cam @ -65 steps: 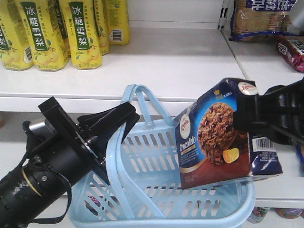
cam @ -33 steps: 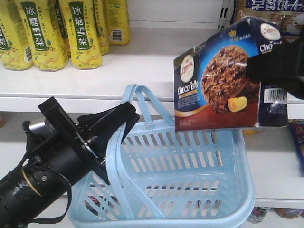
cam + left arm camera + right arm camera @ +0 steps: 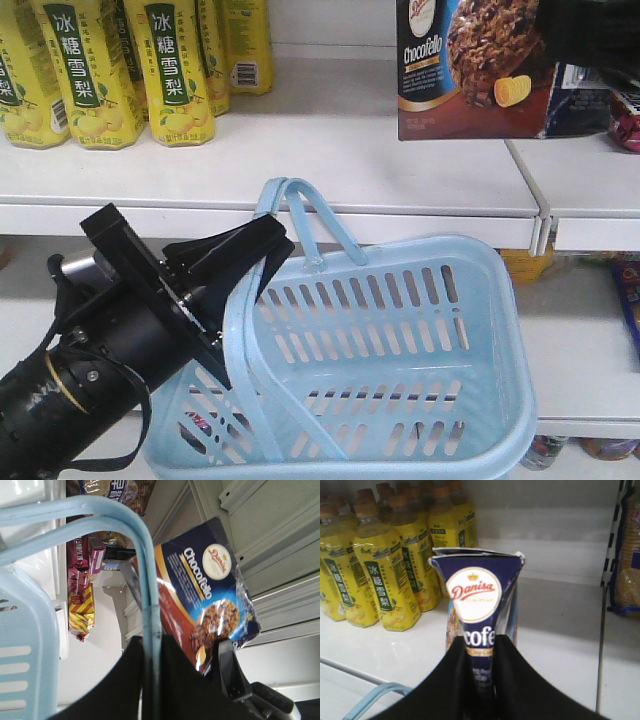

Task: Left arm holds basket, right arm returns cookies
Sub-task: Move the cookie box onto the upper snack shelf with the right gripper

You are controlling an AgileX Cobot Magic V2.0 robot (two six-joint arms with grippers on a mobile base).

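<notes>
The pale blue basket [image 3: 400,360] hangs in front of the shelves. My left gripper [image 3: 262,252] is shut on one of its hoop handles [image 3: 150,605], which runs between the black fingers [image 3: 120,680]. The cookies [image 3: 480,70], a dark navy carton with a cookie picture, are high at the top right, above the basket and level with the upper shelf [image 3: 350,140]. My right gripper [image 3: 482,652] is shut on the carton's narrow side [image 3: 477,595], held upright over the white shelf. In the front view that gripper is mostly cut off at the top right edge.
Yellow drink bottles [image 3: 120,70] fill the upper shelf's left side [image 3: 385,580]. A metal divider [image 3: 540,215] separates the right bay, where biscuit packs [image 3: 627,570] stand. Red snack packs [image 3: 80,600] lie on a shelf beyond the handle.
The right gripper has lifted the cookies from the basket up to the upper shelf's height. The left arm and the basket have stayed still.
</notes>
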